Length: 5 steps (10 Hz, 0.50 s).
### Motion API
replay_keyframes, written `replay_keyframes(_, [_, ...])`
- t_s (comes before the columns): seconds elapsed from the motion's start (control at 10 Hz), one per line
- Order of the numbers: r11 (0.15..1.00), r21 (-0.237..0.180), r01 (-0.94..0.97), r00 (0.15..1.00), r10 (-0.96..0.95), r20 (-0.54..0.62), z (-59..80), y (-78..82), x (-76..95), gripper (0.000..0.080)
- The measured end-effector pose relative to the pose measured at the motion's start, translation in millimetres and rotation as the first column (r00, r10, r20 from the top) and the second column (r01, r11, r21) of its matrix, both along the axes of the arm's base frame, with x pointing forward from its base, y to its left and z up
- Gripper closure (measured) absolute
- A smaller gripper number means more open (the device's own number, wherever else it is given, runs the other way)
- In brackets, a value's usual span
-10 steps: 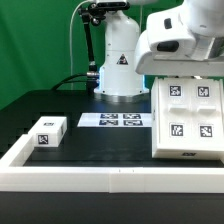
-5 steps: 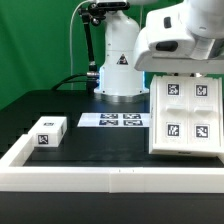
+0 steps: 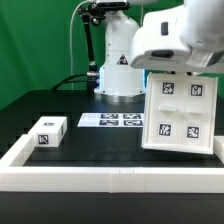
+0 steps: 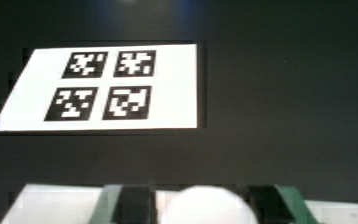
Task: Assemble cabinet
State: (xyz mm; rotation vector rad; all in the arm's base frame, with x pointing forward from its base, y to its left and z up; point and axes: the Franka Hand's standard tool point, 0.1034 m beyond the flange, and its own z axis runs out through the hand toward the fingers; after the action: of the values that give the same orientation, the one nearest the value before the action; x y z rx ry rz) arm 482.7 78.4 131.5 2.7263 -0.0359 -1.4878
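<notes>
The cabinet's large white body [image 3: 178,112], with four tags on its face, is held tilted at the exterior view's right, its lower edge near the table. My gripper [image 3: 182,73] is at its top edge, shut on it, with the fingertips hidden behind the body. In the wrist view the gripper [image 4: 204,205] shows dark fingers [image 4: 144,204] on either side of a rounded white part of the body [image 4: 202,203]. A smaller white cabinet block [image 3: 47,131] with more than one tag lies on the table at the exterior view's left.
The marker board [image 3: 112,121] lies flat in the middle of the table, and also shows in the wrist view [image 4: 105,88]. A long low white border wall [image 3: 110,180] runs along the front and left. The arm's white base [image 3: 120,65] stands behind.
The gripper and the cabinet body have shifted toward the exterior view's left, and the body now tilts more. The small block has not moved.
</notes>
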Motion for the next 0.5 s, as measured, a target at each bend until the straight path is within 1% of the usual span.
replay_keyframes(0.3, [1.000,0.002,-0.001,1.000,0.001,0.000,-0.3,-0.1,-0.1,0.0574])
replay_keyframes(0.4, [1.000,0.019,-0.002,1.000,0.002,-0.022,-2.5,-4.8,-2.0,0.0574])
replay_keyframes(0.5, [1.000,0.022,0.006,0.999,-0.005,-0.038,-2.3,-6.3,0.4,0.0574])
